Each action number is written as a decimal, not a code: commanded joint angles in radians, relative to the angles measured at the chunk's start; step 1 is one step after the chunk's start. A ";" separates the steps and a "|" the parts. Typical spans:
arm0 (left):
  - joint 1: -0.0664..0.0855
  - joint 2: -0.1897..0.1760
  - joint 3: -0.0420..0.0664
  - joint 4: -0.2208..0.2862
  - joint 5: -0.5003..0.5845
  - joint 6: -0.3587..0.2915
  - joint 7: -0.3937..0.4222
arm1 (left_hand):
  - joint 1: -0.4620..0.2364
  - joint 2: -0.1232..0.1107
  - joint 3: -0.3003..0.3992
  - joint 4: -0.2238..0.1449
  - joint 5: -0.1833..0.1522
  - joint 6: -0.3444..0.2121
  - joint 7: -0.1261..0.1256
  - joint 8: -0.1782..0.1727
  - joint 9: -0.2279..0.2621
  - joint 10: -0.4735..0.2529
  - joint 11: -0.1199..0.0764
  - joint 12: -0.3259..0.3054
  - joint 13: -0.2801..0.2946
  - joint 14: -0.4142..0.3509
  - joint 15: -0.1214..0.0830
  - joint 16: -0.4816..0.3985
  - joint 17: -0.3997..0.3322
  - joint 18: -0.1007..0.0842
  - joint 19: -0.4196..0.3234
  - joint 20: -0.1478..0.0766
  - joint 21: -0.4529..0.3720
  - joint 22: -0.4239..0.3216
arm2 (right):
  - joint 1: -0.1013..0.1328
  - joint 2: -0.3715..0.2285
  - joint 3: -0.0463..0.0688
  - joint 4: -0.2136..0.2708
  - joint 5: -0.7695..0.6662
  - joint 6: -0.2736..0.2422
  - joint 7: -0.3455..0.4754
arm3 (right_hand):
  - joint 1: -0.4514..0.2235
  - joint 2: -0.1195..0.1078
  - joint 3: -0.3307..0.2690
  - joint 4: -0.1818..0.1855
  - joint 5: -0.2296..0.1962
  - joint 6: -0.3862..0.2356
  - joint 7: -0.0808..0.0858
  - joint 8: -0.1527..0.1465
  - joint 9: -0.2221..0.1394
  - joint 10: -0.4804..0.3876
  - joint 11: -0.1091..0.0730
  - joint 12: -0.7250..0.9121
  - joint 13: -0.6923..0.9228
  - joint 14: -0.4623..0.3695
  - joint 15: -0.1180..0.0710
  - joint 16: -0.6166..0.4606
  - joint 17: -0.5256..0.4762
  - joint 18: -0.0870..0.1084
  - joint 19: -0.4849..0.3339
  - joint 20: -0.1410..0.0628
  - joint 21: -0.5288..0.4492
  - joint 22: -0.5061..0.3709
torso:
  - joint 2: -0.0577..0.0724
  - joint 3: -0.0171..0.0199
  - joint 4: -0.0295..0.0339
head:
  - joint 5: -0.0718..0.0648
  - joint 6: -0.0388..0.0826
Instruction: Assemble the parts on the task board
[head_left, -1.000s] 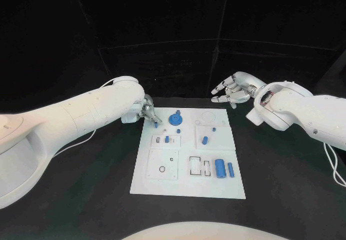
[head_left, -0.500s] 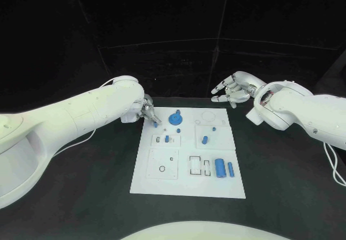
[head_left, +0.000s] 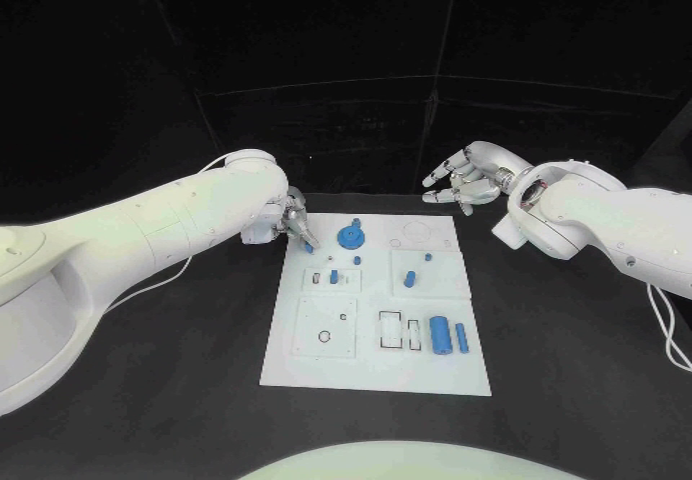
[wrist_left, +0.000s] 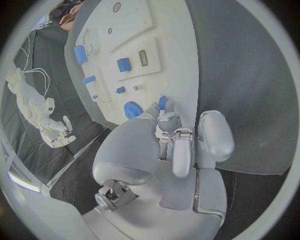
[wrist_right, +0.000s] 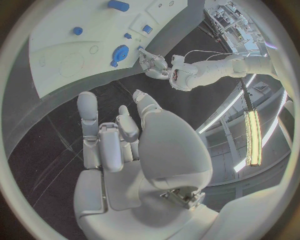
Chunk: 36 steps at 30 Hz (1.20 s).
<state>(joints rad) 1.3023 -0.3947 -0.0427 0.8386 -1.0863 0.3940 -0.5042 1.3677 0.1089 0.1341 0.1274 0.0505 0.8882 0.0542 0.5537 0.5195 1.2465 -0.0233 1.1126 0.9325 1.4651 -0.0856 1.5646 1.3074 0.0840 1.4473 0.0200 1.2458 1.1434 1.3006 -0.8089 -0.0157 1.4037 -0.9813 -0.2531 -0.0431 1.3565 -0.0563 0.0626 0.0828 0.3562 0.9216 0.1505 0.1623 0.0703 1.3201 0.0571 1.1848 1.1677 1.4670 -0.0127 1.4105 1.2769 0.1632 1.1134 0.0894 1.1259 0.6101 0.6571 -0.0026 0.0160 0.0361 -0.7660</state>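
Observation:
The white task board (head_left: 329, 372) lies in the middle of the table. My left hand (head_left: 294, 224) is at the board's far left corner and pinches a small blue part (wrist_left: 162, 103) in its fingertips, low over the plate beside the blue gear (head_left: 351, 237). The gear (wrist_left: 132, 109) also shows close to those fingertips in the left wrist view. My right hand (head_left: 462, 180) hovers beyond the board's far right corner, fingers spread, holding nothing. Two blue cylinders (head_left: 449, 336) lie at the board's near right. Several small blue pieces (head_left: 410, 278) sit mid-board.
Black table (head_left: 577, 340) surrounds the board on all sides. A round outline (head_left: 418, 236) marks the board's far right corner. Square and rectangular recesses (head_left: 329, 335) lie in the near half. The left arm (head_left: 159, 235) reaches in over the table's left side.

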 joint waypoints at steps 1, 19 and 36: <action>-0.001 -0.003 -0.001 0.003 0.029 0.016 0.021 | -0.018 -0.031 0.182 -0.109 0.008 0.001 0.009 -0.001 0.000 0.001 0.003 -0.007 -0.009 0.106 0.005 0.006 0.263 0.003 -0.001 0.006 0.000 0.002 | 0.002 -0.001 0.001 0.002 -0.002 0.004 0.007 | 0.002 0.007 0.002 0.004 0.003 -0.009 -0.002 0.005 -0.001 -0.007 0.001 -0.004 0.000 0.043 -0.005 -0.007 -0.001 0.006 -0.005 0.001 -0.006 0.000 | 0.000 -0.0005 -0.0005 | 0.000 -0.001; 0.000 -0.125 0.000 0.162 0.115 -0.115 0.035 | -0.158 -0.140 0.481 -0.187 0.010 -0.003 0.007 0.045 0.024 0.015 0.007 -0.013 -0.033 0.106 0.008 0.006 0.263 0.005 -0.001 0.010 -0.003 0.007 | 0.002 -0.006 0.001 0.002 -0.002 0.004 0.009 | 0.002 0.008 0.003 0.005 0.006 -0.009 -0.002 0.006 -0.001 -0.006 0.001 -0.003 0.000 0.043 -0.005 -0.006 0.001 0.006 -0.004 0.001 -0.006 0.000 | -0.003 0.0000 0.0021 | 0.005 0.000; -0.028 -0.284 -0.002 0.453 0.027 -0.352 0.050 | -0.175 -0.159 0.523 -0.199 0.013 -0.001 0.004 0.061 0.033 0.026 0.004 -0.016 -0.043 0.106 0.006 0.006 0.263 0.003 0.005 0.008 0.005 0.018 | 0.002 -0.010 0.001 -0.002 -0.002 0.004 0.009 | 0.001 0.008 0.003 0.006 0.007 -0.009 -0.001 0.006 -0.001 -0.006 0.002 -0.003 0.000 0.043 -0.005 -0.007 0.000 0.006 -0.004 0.001 -0.006 0.000 | -0.008 -0.0007 0.0090 | 0.006 -0.006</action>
<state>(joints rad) 1.2738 -0.6758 -0.0454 1.2822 -1.0275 0.1352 -0.4766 1.1996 -0.0502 0.5004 0.0798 0.0619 0.8914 0.0609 0.6102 0.5532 1.2640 -0.0185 1.0957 0.8886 1.4652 -0.0817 1.5646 1.3074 0.0839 1.4476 0.0269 1.2452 1.1604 1.3007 -0.8187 -0.0158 1.4016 -0.9813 -0.2528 -0.0428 1.3565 -0.0563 0.0656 0.0857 0.3602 0.9216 0.1504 0.1623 0.0704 1.3201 0.0571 1.1848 1.1677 1.4670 -0.0127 1.4058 1.2770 0.1633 1.1134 0.0894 1.1259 0.6102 0.6507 -0.0031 0.0227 0.0438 -0.7706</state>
